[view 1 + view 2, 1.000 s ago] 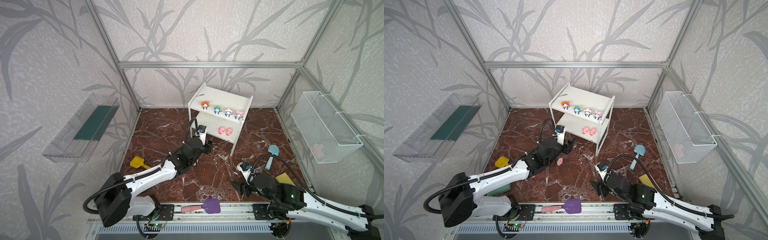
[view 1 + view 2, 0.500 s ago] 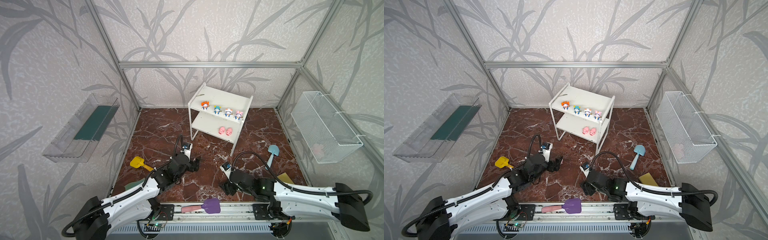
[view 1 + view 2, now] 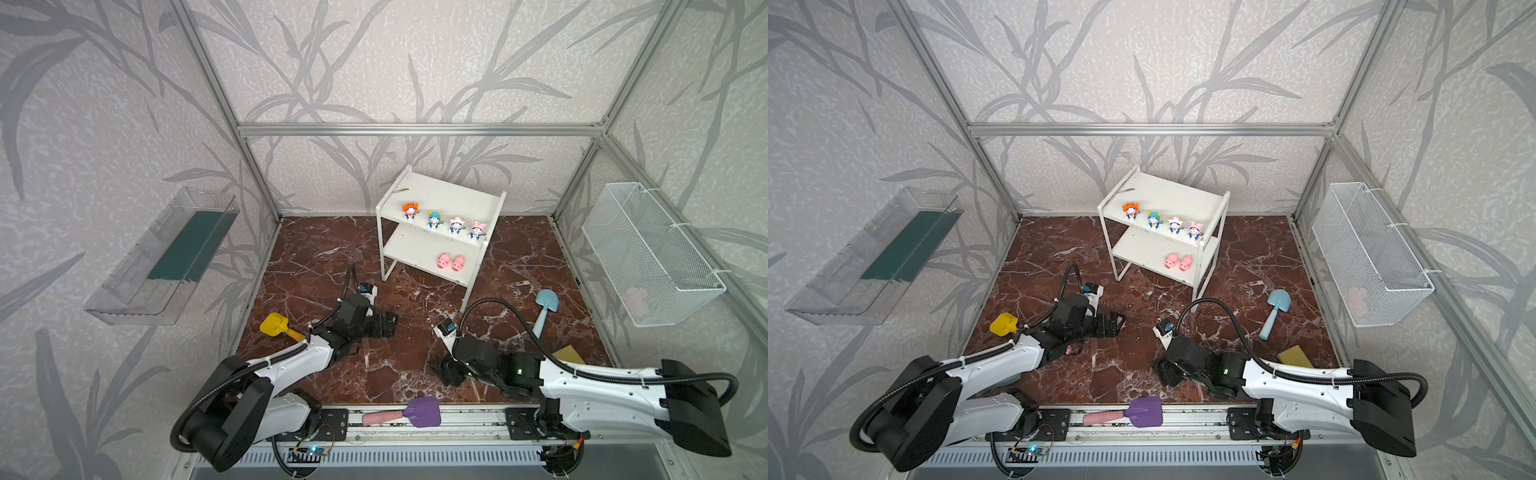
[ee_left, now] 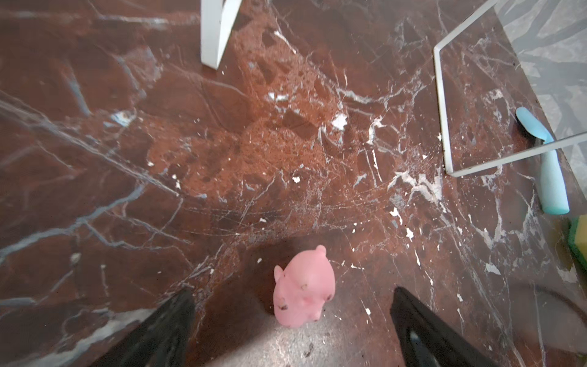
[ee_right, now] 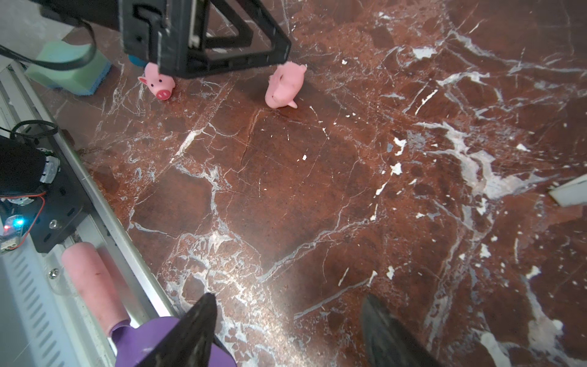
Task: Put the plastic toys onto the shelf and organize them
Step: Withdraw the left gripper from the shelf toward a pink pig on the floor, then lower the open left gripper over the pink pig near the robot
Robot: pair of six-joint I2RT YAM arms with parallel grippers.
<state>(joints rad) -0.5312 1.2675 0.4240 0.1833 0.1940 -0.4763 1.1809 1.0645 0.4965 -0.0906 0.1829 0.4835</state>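
Picking up the next pig is judged to be the step in hand. In both top views the shelf [image 3: 440, 197] is seen at the back of the tabletop [image 3: 324, 257]. Four figurines [image 3: 434, 219] are lined along its upper board, and two shelved pigs [image 3: 451, 262] are set side by side at the right end of the lower board, with bare board left beside them. The left fingers [image 3: 382, 326] are held low over the tabletop, well short of the shelf, and the right fingers [image 3: 446, 372] are held low near the front rail.

In the left wrist view a loose pig [image 4: 303, 292] is framed between the left fingers, which are spread wide and touch it on neither side. It appears tipped off its feet, though this cannot be settled. The fingers should be lowered until the body's widest part is bracketed, kept centred, then closed gently so the pig is not squeezed out sideways. On the carry, the shelf's leg frame [image 4: 444, 127] is to be cleared, and the pig is best set next to the shelved pair, facing the same way.

In the right wrist view the right fingers are seen spread, with nothing between them and the purple shovel [image 5: 143, 343] just beside one of them. A second pig [image 5: 158, 85] is seen upright near the green sponge [image 5: 70, 70], partly hidden behind the left fingers. It should be left alone until the left arm has been lifted away
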